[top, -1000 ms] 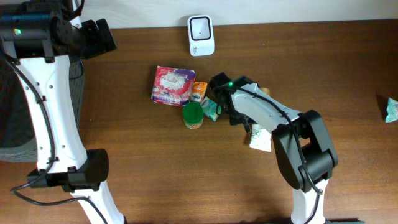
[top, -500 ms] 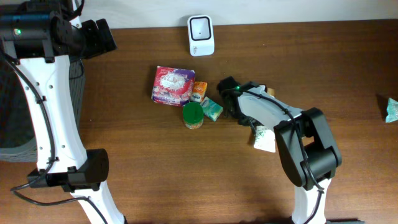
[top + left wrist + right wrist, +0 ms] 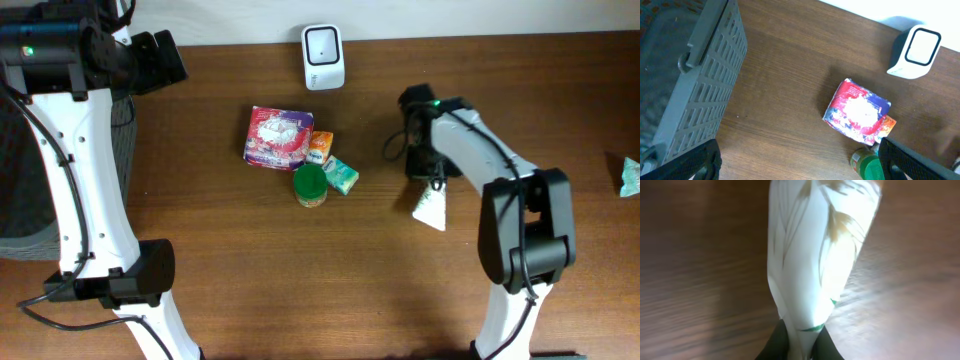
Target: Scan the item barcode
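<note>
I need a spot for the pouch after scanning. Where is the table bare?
Bare wooden table: the front strip below the green-lidded jar, and between the white leaf-printed pouch and the teal packet at the right edge. Crowded: around the red-and-purple packet.

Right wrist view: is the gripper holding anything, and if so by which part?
Yes: the right gripper is shut on the white packet with a wheat print, pinching it at one narrow end. The rest of the packet sticks out free.
</note>
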You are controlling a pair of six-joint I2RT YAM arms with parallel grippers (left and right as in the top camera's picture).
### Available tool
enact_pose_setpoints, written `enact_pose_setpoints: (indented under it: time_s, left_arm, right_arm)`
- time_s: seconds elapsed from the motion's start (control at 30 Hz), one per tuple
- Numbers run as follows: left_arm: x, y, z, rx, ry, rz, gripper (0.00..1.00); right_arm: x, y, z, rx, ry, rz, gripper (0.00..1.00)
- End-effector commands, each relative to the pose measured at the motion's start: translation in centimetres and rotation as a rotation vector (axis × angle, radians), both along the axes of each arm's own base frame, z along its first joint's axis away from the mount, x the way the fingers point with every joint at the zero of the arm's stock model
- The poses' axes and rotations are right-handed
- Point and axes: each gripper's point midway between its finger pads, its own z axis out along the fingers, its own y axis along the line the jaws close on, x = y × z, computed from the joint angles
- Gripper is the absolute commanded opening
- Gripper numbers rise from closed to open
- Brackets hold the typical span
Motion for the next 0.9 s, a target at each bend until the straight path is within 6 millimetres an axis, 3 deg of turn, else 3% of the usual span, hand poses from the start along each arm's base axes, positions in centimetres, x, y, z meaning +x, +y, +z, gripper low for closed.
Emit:
enact_pose_setpoints:
  time_s: [0.0,0.1,0.2,0.3,0.5,0.6,0.67,0.77,0.87]
  left_arm:
    - [-0.5,0.3,1.0,0.011,-0.027,0.001,0.99]
    - [-0.5,0.3,1.0,0.011,-0.027,0.001,0.99]
    - [-0.5,0.3,1.0,0.011,-0.027,0.001,0.99]
    - [-0.5,0.3,1.0,0.011,-0.027,0.001,0.99]
    - [-0.5,0.3,1.0,0.011,-0.027,0.001,0.99]
    - [-0.4,0.3,1.0,0.011,-0.027,0.001,0.99]
    - [-0.5,0.3,1.0,0.011,-0.027,0.001,0.99]
    - [-0.5,0.3,1.0,0.011,-0.027,0.001,0.99]
    - [-0.5,0.3,1.0,0.011,-0.027,0.001,0.99]
  right_arm:
    - [0.9,5.8,1.7,0.460,0.019,0.100,0.04]
    - [1.6,8.5,4.9,0.812,-0.021,0.155,0.04]
    - [2.0,8.6,6.6,0.977,-0.063,0.182,0.04]
    - [1.3,8.2,6.0,1.021,-0.048,0.145,0.04]
    - [-1.9,7.9,2.1,1.179,-0.013,0.048,0.04]
    - [-1.6,5.3,2.3,1.218,-0.049,-0.038,0.04]
    - [-1.0,2.6,2.5,1.230,-0.092,-0.107,0.16]
    - [-1.7,-0.9,1.5,1.163,-0.084,-0.206,0.45]
    - [-2.5,-2.3,1.1,1.119,-0.051,-0.251,0.49]
